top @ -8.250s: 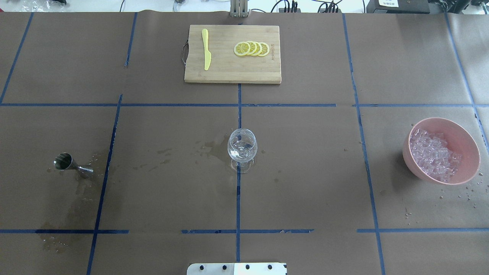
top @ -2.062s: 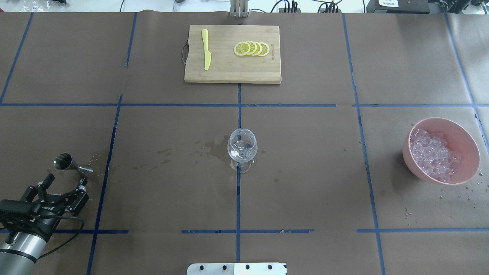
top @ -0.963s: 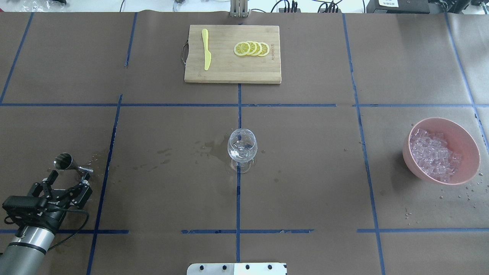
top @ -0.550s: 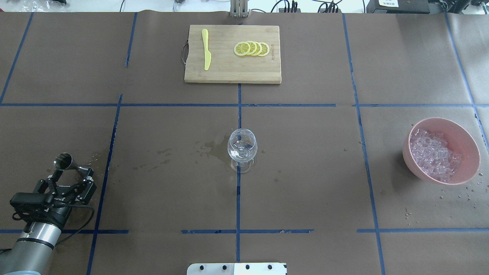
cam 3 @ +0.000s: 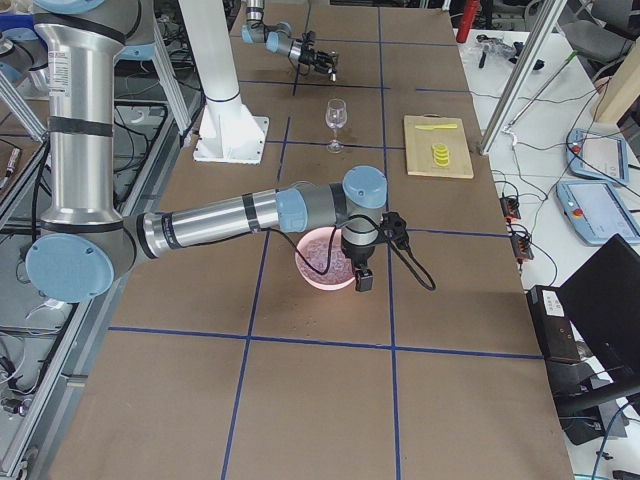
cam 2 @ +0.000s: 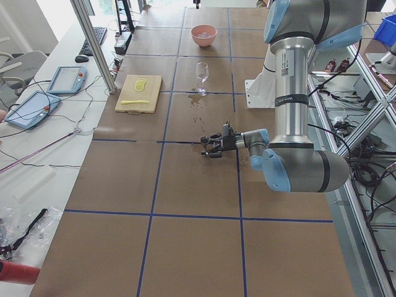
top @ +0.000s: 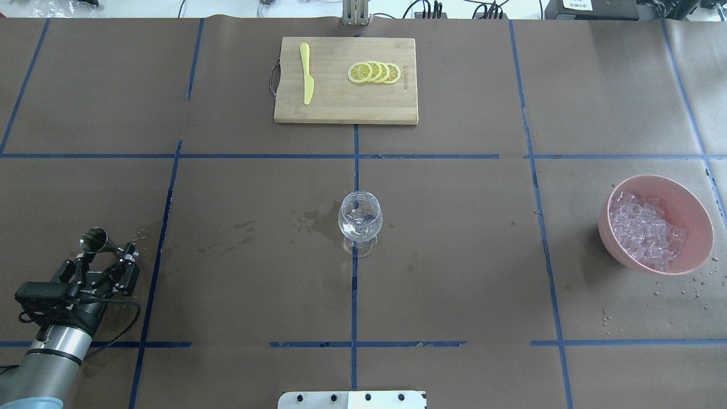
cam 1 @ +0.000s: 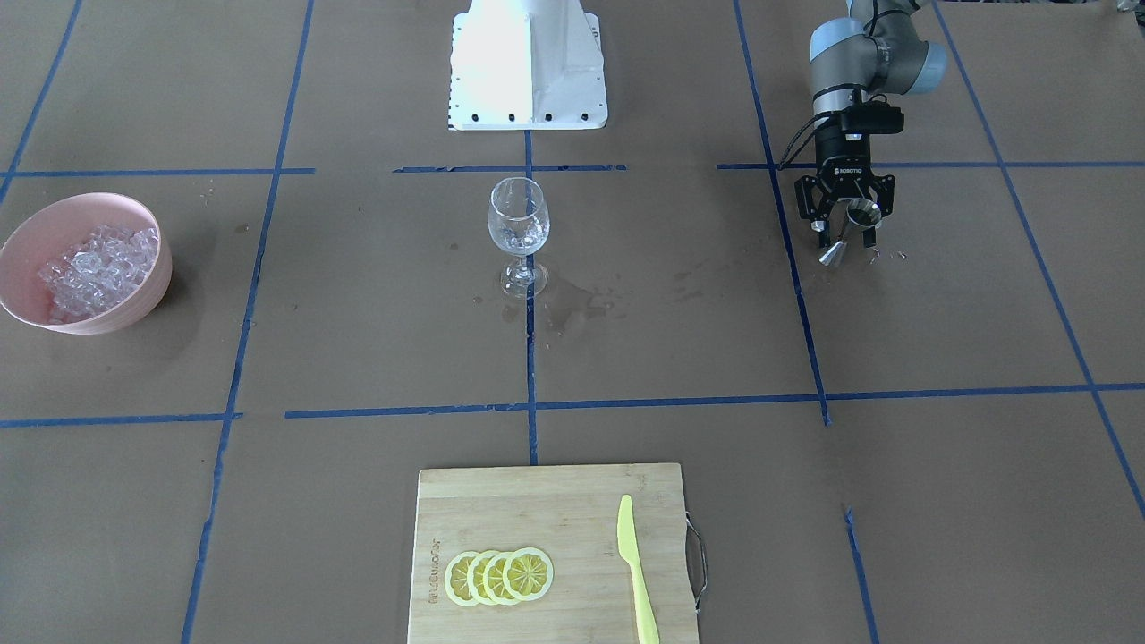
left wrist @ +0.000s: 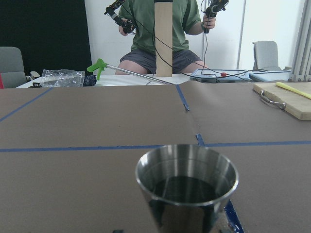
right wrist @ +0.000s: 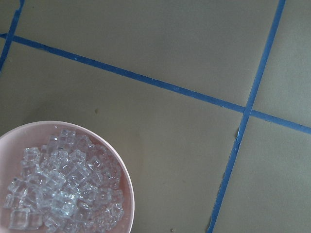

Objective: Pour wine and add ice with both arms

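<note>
A steel jigger (top: 94, 240) stands at the table's left. Its upper cup looks dark inside in the left wrist view. My left gripper (top: 108, 254) is open, level with the jigger (cam 1: 860, 215), one finger on either side of its waist. The clear wine glass (top: 360, 218) stands upright at the table's middle. Ice (top: 644, 230) is heaped in a pink bowl (top: 684, 188) at the right. My right gripper (cam 3: 362, 283) hangs to the right of that bowl (right wrist: 118, 162), pointing down. I cannot tell whether it is open or shut. The ice (right wrist: 63, 189) shows below its camera.
A wooden cutting board (top: 341, 108) at the far middle carries lemon slices (top: 374, 72) and a yellow knife (top: 306, 74). Wet patches (top: 318, 218) darken the paper beside the glass and around the jigger. A seated person (left wrist: 163, 29) is beyond the table's far edge.
My left arm has come in from the lower left and moved forward, until its open fingers stand on either side of the jigger. The glass, bowl and board have not moved.
</note>
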`<action>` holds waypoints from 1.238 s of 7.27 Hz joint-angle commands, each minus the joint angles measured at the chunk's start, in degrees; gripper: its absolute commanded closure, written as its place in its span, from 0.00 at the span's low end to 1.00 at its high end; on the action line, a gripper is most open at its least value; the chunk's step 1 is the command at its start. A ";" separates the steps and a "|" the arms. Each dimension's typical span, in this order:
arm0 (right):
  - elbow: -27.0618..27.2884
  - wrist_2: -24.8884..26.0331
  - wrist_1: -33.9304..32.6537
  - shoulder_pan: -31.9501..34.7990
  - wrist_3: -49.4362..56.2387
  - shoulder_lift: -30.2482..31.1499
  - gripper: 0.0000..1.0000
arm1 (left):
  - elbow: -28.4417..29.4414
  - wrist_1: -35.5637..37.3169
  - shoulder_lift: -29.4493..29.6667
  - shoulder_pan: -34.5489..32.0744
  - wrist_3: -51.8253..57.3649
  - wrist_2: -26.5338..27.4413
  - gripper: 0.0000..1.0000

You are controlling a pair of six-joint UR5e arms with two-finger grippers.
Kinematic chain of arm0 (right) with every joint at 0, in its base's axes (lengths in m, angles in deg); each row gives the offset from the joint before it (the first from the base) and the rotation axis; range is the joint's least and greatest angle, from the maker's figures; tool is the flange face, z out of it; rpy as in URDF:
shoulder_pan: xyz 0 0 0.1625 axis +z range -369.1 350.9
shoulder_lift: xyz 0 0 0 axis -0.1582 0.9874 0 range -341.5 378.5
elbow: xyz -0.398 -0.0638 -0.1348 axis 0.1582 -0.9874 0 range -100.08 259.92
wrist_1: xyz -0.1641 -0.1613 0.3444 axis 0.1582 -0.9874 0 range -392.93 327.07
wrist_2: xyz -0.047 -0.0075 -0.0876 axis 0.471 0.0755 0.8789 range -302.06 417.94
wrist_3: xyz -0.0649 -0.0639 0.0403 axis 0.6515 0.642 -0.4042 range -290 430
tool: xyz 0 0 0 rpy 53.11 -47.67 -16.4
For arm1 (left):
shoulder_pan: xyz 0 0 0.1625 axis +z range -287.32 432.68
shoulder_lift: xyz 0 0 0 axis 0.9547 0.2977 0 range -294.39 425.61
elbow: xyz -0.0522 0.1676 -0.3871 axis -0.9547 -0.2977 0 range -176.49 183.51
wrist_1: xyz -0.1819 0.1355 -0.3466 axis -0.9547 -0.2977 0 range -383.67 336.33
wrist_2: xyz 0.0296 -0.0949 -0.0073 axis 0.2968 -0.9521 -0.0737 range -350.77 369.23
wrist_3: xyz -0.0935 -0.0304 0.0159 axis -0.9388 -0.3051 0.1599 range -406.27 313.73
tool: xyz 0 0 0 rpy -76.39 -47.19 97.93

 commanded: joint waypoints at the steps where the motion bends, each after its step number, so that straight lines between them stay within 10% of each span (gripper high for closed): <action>1: 0.01 0.00 0.00 0.00 0.00 0.00 0.00 | 0.82 -0.04 0.71 -0.33 0.03 0.00 0.29; 3: 0.01 0.00 0.00 0.00 0.00 0.00 0.00 | 1.09 -0.04 0.97 -0.41 0.03 0.08 0.49; 5: 0.10 0.00 0.00 0.00 -0.09 0.00 0.00 | 1.00 -1.70 0.98 -0.68 0.12 0.17 1.00; 9: -0.17 0.00 0.00 0.00 -0.09 -0.09 0.00 | -1.55 -13.07 1.15 -3.66 17.98 0.17 1.00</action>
